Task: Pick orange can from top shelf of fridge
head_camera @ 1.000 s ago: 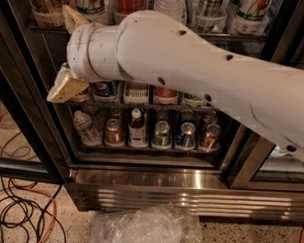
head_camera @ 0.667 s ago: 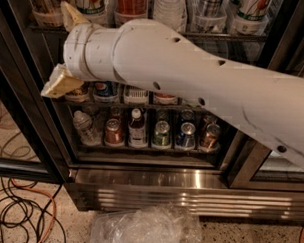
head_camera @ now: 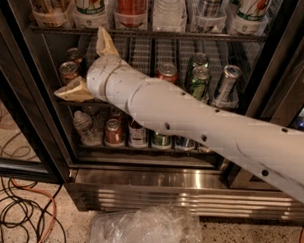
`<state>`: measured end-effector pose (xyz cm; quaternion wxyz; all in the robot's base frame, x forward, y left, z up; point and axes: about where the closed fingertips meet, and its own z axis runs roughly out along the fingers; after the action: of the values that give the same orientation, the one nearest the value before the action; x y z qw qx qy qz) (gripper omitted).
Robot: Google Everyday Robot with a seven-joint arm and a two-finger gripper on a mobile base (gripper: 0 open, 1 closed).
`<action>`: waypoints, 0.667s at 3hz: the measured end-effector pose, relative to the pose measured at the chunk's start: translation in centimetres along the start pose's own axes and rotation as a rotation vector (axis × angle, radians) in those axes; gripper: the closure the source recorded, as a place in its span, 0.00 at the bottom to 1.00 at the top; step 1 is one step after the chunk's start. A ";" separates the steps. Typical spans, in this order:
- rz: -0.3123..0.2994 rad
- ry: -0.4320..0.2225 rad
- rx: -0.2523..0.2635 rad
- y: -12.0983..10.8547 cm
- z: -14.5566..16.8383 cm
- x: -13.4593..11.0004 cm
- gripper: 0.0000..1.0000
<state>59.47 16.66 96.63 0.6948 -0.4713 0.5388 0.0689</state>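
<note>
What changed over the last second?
The arm dropped lower, uncovering the cans behind it. The gripper shifted right and down, open, and is now at the orange can. Nothing was grasped or released. The cans in the fridge and the plastic bag stayed put.

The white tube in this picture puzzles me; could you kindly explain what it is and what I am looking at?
The white tube is a robot arm, seen from a single camera that looks down at a drinks fridge. The arm reaches inside. At its end is the claw, whose two tan fingers are spread apart and hold nothing. It sits at the left end of the middle rack, close to a coppery orange can; I cannot tell whether they touch. Further right on that rack stand a red can and a green can. Mostly cans fill the rack above. On the floor lie crumpled plastic and cables.
</note>
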 end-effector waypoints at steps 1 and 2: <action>0.032 -0.057 0.052 0.0 0.6 -2.4 0.00; 0.031 -0.057 0.052 0.0 0.6 -2.5 0.00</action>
<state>58.89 18.15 98.65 0.7207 -0.4427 0.5276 0.0791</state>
